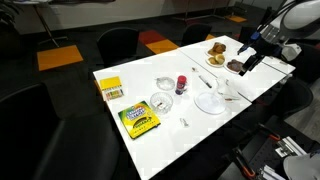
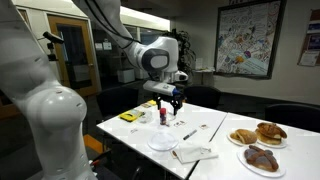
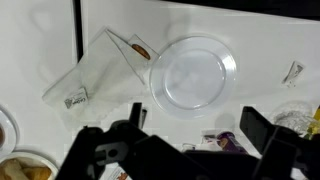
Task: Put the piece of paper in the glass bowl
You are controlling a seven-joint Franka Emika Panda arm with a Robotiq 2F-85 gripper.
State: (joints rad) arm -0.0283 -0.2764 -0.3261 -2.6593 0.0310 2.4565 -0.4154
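Observation:
The piece of paper (image 1: 184, 122) is a small crumpled white scrap lying on the white table (image 1: 170, 140). In the wrist view it lies at the right edge (image 3: 293, 72). A glass bowl (image 1: 160, 103) stands near the table's middle, and its rim shows at the right of the wrist view (image 3: 297, 118). My gripper (image 3: 195, 125) is open and empty, high above the table, with a small red-capped bottle (image 3: 228, 140) seen below between its fingers. It shows in both exterior views (image 1: 246, 60) (image 2: 170, 100). The gripper is well apart from the paper.
A flat clear glass plate (image 3: 193, 75) and a clear plastic sleeve (image 3: 100, 70) lie below the gripper. Plates of pastries (image 1: 217, 50) (image 2: 258, 135) stand at one table end. A crayon box (image 1: 138, 120), a yellow box (image 1: 110, 88) and a second glass dish (image 1: 165, 85) are also there.

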